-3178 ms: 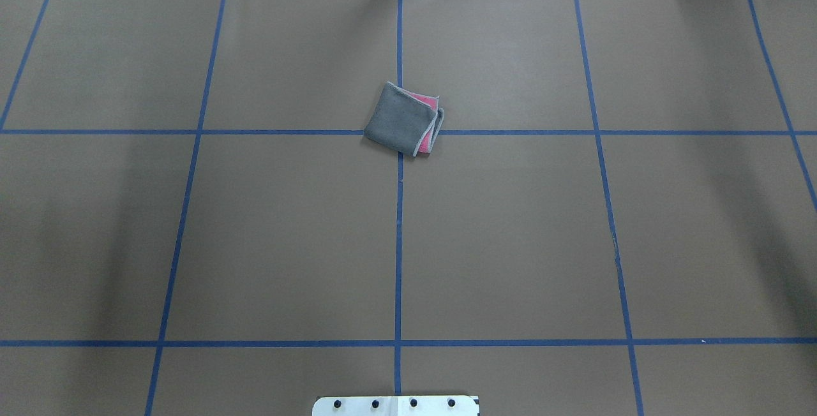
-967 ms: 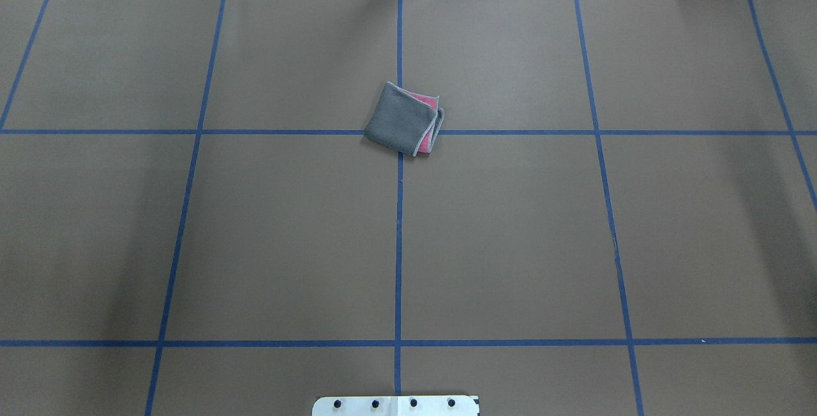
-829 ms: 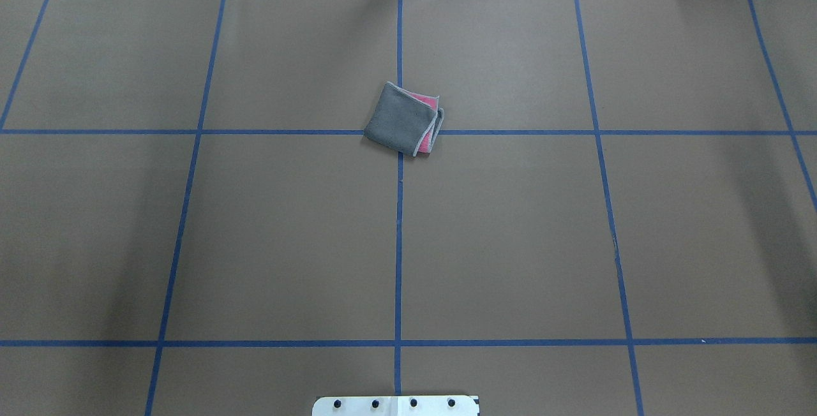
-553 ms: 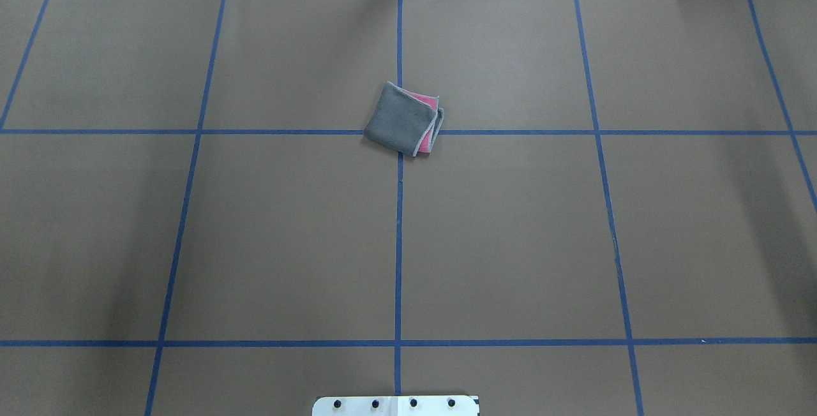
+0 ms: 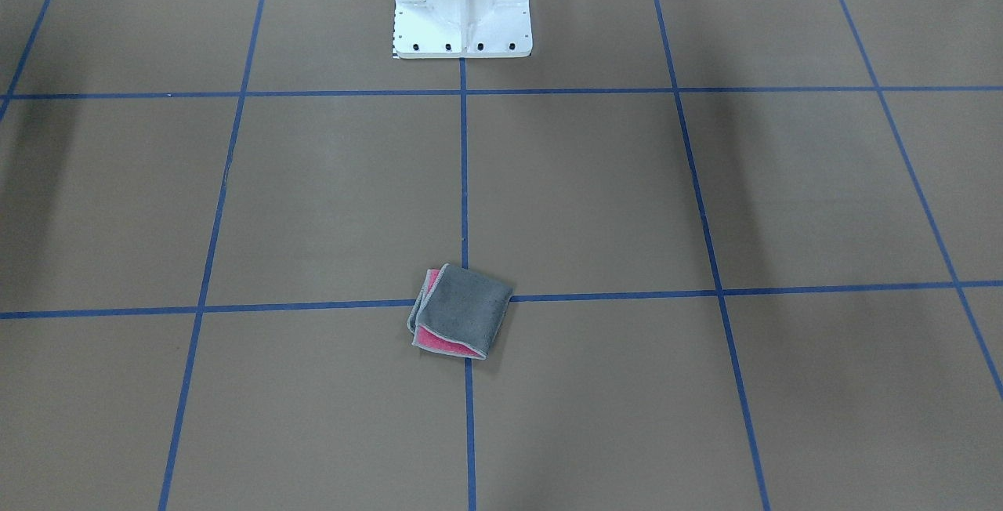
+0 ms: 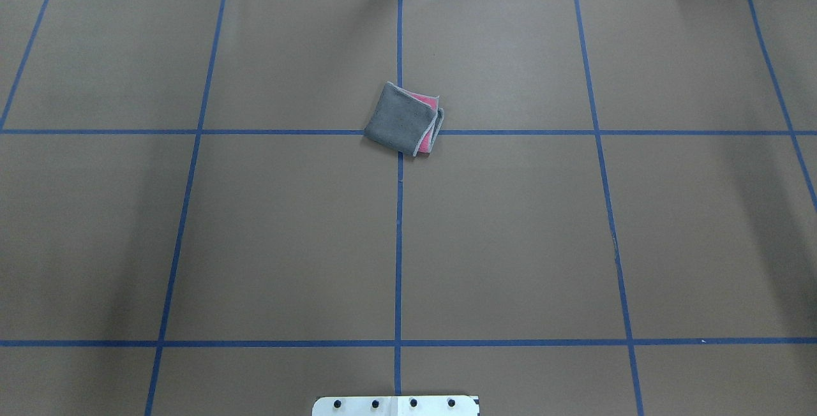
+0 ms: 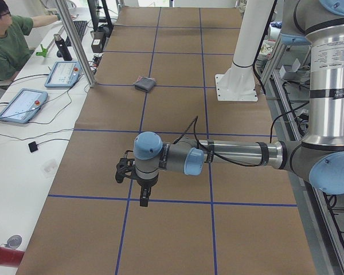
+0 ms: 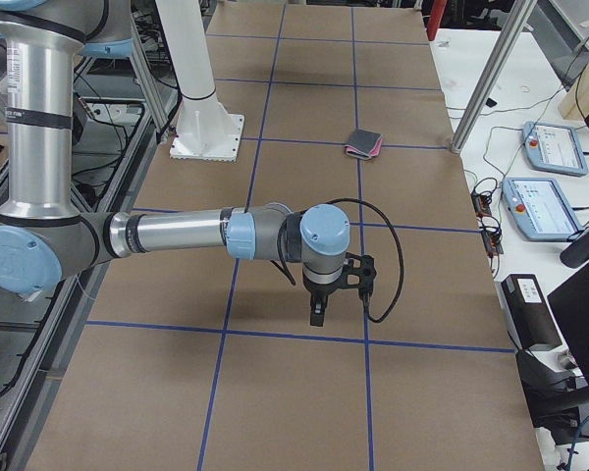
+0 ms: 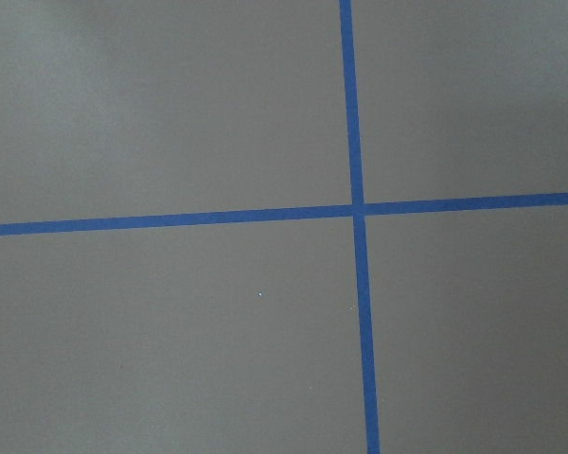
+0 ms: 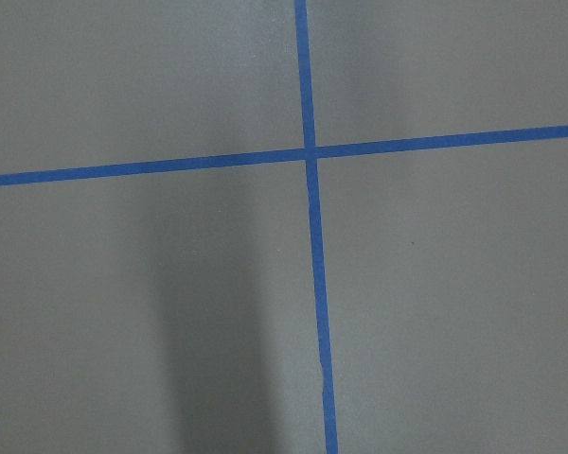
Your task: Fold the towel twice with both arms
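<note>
Above the table (image 7: 178, 240), both arms (image 7: 235, 153) (image 8: 177, 234) outstretched

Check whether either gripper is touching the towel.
Apart. The side views show the left gripper and the right gripper over the table, well away from the towel; the overhead view shows the towel lying alone.

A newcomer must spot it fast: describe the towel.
On the brown table with its blue tape grid, follow the centre line out from the white pedestal base. The towel lies over the far tape crossing. It is the only cloth there: a small folded grey square, pink peeking out along one side, pale stitched border.
</note>
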### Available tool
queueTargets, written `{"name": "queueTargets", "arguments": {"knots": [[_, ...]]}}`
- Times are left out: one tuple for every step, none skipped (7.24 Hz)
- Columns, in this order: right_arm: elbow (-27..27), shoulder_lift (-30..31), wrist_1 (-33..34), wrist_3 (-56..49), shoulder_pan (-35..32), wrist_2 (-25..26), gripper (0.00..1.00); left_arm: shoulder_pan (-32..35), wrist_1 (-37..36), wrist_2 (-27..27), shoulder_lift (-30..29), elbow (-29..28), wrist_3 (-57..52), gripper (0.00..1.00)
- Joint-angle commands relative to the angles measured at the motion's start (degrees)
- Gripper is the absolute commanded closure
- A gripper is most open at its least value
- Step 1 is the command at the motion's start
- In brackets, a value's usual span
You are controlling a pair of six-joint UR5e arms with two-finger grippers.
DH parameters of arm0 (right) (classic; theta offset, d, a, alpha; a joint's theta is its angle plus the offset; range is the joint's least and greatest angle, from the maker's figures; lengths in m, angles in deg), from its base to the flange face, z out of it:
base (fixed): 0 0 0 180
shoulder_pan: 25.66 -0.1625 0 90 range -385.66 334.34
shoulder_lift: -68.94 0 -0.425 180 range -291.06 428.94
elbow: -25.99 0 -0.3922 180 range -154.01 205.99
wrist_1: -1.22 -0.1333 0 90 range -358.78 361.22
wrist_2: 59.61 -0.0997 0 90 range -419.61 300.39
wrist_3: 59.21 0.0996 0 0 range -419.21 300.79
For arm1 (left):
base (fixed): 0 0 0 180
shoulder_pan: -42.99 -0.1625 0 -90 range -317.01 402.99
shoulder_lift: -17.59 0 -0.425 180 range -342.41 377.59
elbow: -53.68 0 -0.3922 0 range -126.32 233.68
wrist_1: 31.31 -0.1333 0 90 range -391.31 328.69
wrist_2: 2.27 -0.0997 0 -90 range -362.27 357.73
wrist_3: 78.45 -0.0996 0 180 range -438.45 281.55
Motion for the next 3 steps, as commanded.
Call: {"name": "queueTargets", "arguments": {"knots": [[0.02,-0.02,0.08,0.00,0.00,-0.03,0.00,-0.01,0.00,0.03,0.00,-0.06,0.00,0.00],[0.10,-0.02,-0.01,0.00,0.00,0.06,0.00,-0.01,0.00,0.03,0.00,-0.06,0.00,0.00],[0.02,-0.11,-0.01,0.00,0.00,0.06,0.00,-0.01,0.00,0.03,0.18,-0.06,0.00,0.00]]}}
